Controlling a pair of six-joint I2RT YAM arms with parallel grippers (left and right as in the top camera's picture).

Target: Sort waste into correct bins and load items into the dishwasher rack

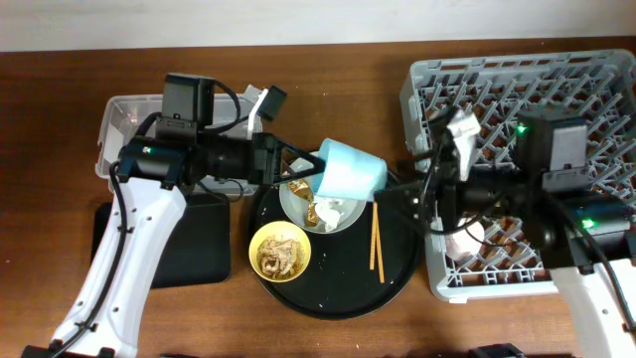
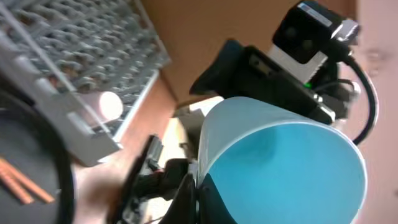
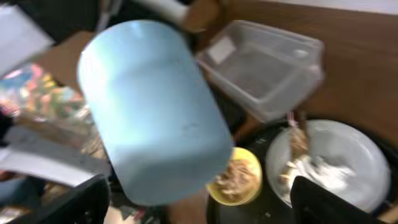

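Note:
My left gripper (image 1: 316, 171) is shut on the rim of the light-blue cup (image 1: 350, 169) and holds it on its side above the plate; the pinch shows in the left wrist view (image 2: 196, 186). My right gripper (image 1: 395, 195) is open, and the cup's closed end (image 3: 155, 112) sits just ahead of and between its fingers (image 3: 211, 208). The grey-green plate (image 1: 294, 204) carries white tissue (image 1: 336, 213) and brown scraps. The yellow bowl (image 1: 281, 251) holds food scraps. The chopsticks (image 1: 377, 237) lie on the round black tray. A pink cup (image 1: 467, 240) lies in the dishwasher rack (image 1: 596, 89).
The clear tub (image 1: 124, 124) stands at the back left and the shallow black tray (image 1: 194, 249) lies in front of it, under my left arm. The round black tray (image 1: 397, 268) sits between the tub and the rack. My right arm reaches over the rack's left edge.

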